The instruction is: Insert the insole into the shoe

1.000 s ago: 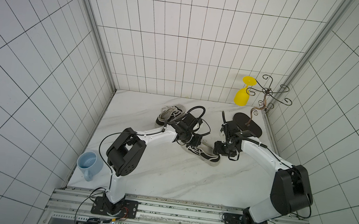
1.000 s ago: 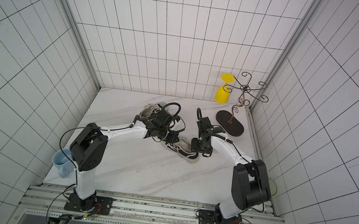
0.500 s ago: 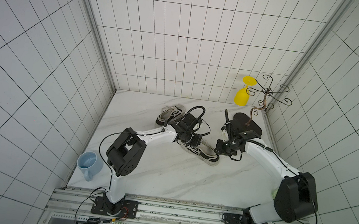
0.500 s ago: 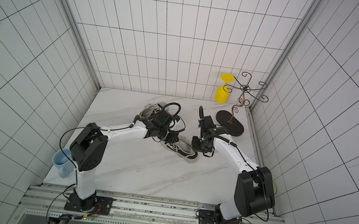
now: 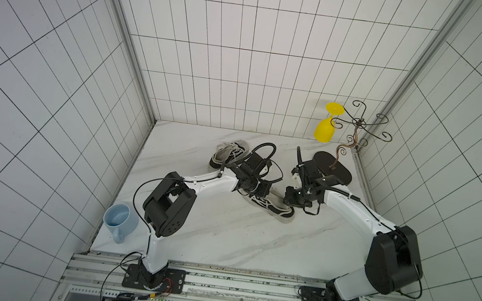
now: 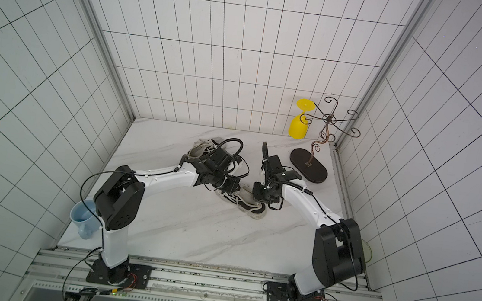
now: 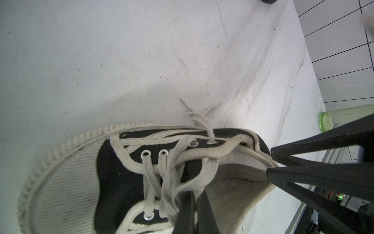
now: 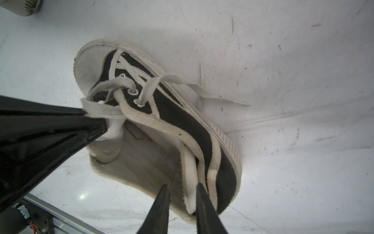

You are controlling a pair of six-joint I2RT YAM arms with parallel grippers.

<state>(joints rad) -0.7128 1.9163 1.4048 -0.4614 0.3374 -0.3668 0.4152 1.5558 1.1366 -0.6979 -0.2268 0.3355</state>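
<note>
Shoe (image 5: 271, 209), black canvas with a white sole, lies mid-table (image 5: 221, 243) in both top views. Left gripper (image 5: 255, 191) and right gripper (image 5: 290, 199) are down on it from opposite sides, fingers hidden there. Second sneaker (image 5: 228, 156) sits behind, blue mug (image 5: 119, 220) at near left, yellow glass (image 5: 324, 130) hanging inverted on wire rack (image 5: 360, 124) at back right. Left wrist view: left fingers (image 7: 187, 210) pressed together among the laces; grey lining shows inside the shoe's opening. Right wrist view: left tips pinch the white tongue; right jaws narrow, astride a white edge at the heel, grip unclear.
</note>
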